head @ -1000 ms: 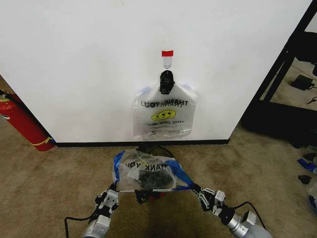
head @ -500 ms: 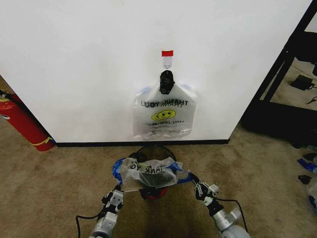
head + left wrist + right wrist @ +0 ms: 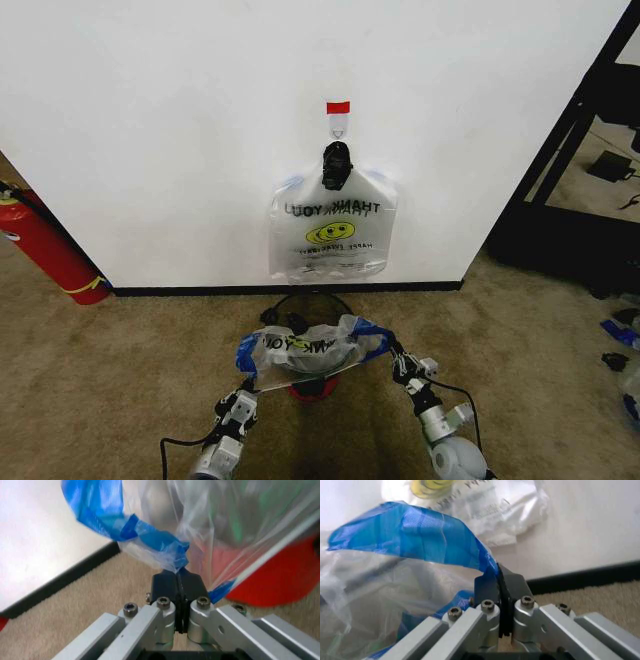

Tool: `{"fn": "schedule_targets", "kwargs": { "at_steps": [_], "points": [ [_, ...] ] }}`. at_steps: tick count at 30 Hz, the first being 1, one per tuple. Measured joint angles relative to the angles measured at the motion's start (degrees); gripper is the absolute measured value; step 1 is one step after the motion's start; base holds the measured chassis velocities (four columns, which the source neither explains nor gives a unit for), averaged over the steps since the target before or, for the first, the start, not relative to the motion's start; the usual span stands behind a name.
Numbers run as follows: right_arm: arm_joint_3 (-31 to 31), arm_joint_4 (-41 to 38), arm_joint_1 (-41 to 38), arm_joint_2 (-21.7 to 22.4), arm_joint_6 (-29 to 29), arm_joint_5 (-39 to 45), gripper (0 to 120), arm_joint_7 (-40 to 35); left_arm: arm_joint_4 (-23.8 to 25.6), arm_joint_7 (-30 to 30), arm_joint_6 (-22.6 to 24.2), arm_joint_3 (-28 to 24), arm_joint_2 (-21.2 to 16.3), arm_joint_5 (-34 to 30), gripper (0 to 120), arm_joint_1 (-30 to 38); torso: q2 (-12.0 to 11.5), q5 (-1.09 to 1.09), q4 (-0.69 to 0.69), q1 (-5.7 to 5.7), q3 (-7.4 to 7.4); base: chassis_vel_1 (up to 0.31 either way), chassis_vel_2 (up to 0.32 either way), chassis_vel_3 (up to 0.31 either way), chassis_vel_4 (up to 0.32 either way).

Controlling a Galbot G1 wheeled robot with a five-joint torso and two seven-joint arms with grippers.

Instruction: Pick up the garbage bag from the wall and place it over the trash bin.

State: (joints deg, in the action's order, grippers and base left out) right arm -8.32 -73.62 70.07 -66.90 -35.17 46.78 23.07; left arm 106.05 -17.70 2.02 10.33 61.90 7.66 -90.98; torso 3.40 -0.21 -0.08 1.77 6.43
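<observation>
Carpeted floor [image 3: 120, 370] below wall [image 3: 150, 120]: left gripper [image 3: 178, 578] and right gripper [image 3: 499, 578] pinched garbage bag [image 3: 305, 345] handles over trash bin [image 3: 311, 383]; placing step, next likely lowering rim-wide.

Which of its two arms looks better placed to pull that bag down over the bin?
Neither clearly. The left gripper and right gripper are each shut on a blue edge of the garbage bag, either side of the trash bin.
</observation>
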Motion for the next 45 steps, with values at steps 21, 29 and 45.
{"fn": "schedule_targets", "kwargs": {
  "at_steps": [21,29,45],
  "points": [
    [-6.19,-3.03,3.19,15.48,2.46,-4.88,76,22.15,7.24,14.42,-5.87,10.15,-9.81,8.12,73,-7.91,0.01,0.00,0.00,0.00,0.00,0.000,0.000,0.000,0.000],
    [-5.71,-4.93,1.52,14.97,2.45,-5.25,100,26.15,8.01,16.01,-6.45,12.95,-11.80,8.49,98,-8.16,0.01,-0.01,-0.01,0.00,0.00,0.000,0.000,0.000,0.000],
    [-1.43,-11.58,-9.11,18.11,9.47,-9.57,100,24.22,19.59,18.09,11.14,13.27,-18.97,-12.11,100,-0.01,0.01,-0.02,0.00,0.00,0.01,0.000,0.000,0.000,0.000]
  ]
}}
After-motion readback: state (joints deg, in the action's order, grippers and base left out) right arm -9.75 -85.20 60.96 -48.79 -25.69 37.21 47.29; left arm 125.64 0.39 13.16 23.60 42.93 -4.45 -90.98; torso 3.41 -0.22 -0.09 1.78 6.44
